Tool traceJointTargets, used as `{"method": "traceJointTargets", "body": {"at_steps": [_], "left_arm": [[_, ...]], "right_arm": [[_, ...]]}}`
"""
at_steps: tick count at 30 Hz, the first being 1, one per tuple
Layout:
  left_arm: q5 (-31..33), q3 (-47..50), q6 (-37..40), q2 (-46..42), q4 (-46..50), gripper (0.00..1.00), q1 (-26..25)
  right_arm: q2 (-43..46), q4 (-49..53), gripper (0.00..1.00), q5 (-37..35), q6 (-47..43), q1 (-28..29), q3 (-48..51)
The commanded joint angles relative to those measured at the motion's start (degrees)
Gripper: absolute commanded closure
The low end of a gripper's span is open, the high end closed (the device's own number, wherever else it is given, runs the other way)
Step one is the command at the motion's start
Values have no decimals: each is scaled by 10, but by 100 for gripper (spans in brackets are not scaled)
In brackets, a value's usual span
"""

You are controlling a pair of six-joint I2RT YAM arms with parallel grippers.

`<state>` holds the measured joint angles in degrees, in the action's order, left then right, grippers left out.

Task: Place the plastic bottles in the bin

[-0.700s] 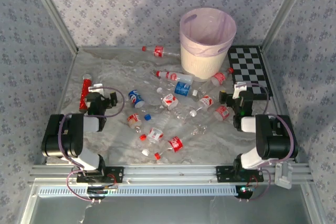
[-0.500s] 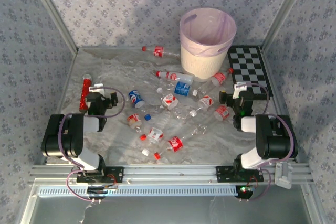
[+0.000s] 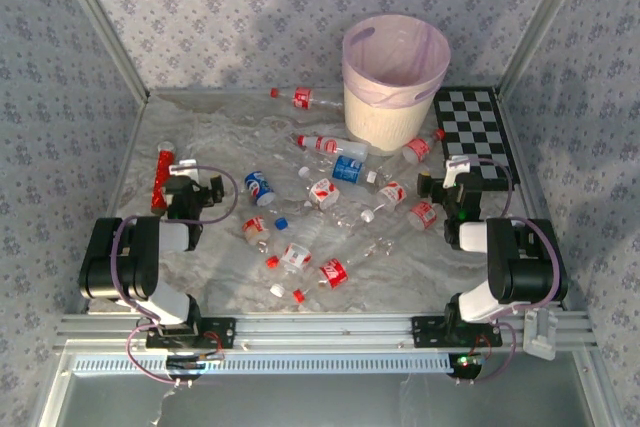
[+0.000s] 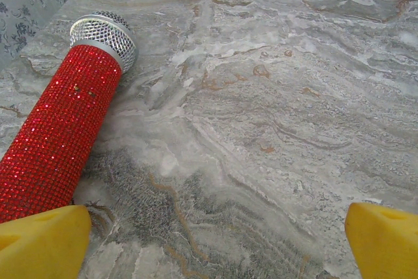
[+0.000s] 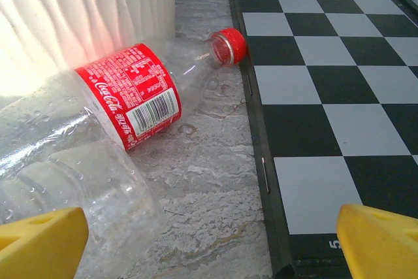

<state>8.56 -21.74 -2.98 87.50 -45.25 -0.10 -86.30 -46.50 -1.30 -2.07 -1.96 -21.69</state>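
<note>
Several clear plastic bottles lie scattered on the marble table between the arms, among them a red-labelled one [image 3: 322, 193], a blue-labelled one [image 3: 258, 187] and one at the back [image 3: 303, 98]. The bin [image 3: 395, 77] stands upright at the back, right of centre. My right gripper [image 3: 455, 179] is open. In the right wrist view its jaws [image 5: 209, 246] stand wide over bare table, and a red-capped bottle [image 5: 127, 96] lies ahead on the left against the bin's wall [image 5: 85, 11]. My left gripper [image 3: 193, 187] [image 4: 215, 246] is open over bare marble, holding nothing.
A red glitter microphone [image 4: 59, 142] [image 3: 162, 175] lies just left of the left gripper. A black-and-white chequered board [image 3: 478, 132] [image 5: 326, 63] lies flat to the right of the bin, its edge right beside the right gripper. Patterned walls enclose the table.
</note>
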Motion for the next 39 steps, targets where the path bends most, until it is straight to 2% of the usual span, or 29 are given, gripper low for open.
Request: {"method": "traceJointTargets", "body": {"at_steps": [1, 7, 9, 11, 12, 13, 15, 17, 19, 21, 23, 27, 30, 33, 36, 39], "left_arm": [[-8, -18, 2, 5, -18, 0, 5], [-9, -16, 2, 4, -20, 0, 4], [-4, -35, 3, -13, 21, 0, 3], [38, -85, 5, -60, 146, 0, -9], [82, -106, 0, -86, 195, 0, -23], [102, -129, -28, -114, 254, 0, -32], [85, -180, -113, -159, 392, 0, -39], [70, -235, -179, -195, 544, 0, -58], [24, -262, -223, -225, 644, 1, -75], [-22, -263, -265, -262, 704, 3, -97], [-53, -263, -307, -298, 770, 6, -119], [-98, -251, -381, -344, 878, 10, -166], [-121, -227, -438, -367, 917, 11, -206], [-153, -179, -492, -394, 906, 9, -235], [-184, -111, -529, -399, 846, 7, -251], [-186, -83, -540, -384, 776, 5, -265]], "right_arm": [[-9, 9, 0, -7, 8, -1, -11], [-8, 6, 0, -4, 8, -2, -10], [12, 65, 0, -7, 11, -2, -33], [52, 178, 0, 0, 7, -2, -81], [67, 215, 0, -6, 9, -2, -101], [78, 240, 0, -9, 16, -1, -114], [104, 305, 0, -13, 43, 3, -140], [131, 427, 0, -45, 81, 20, -184], [149, 554, 0, -85, 128, 43, -232], [161, 667, 0, -97, 162, 61, -273], [182, 736, 0, -69, 183, 76, -291], [210, 806, 0, 6, 224, 83, -310], [207, 845, 0, 42, 234, 83, -336], [195, 857, 0, 67, 231, 82, -360], [175, 856, 0, 92, 231, 83, -381], [164, 854, 0, 106, 230, 85, -391]]}}
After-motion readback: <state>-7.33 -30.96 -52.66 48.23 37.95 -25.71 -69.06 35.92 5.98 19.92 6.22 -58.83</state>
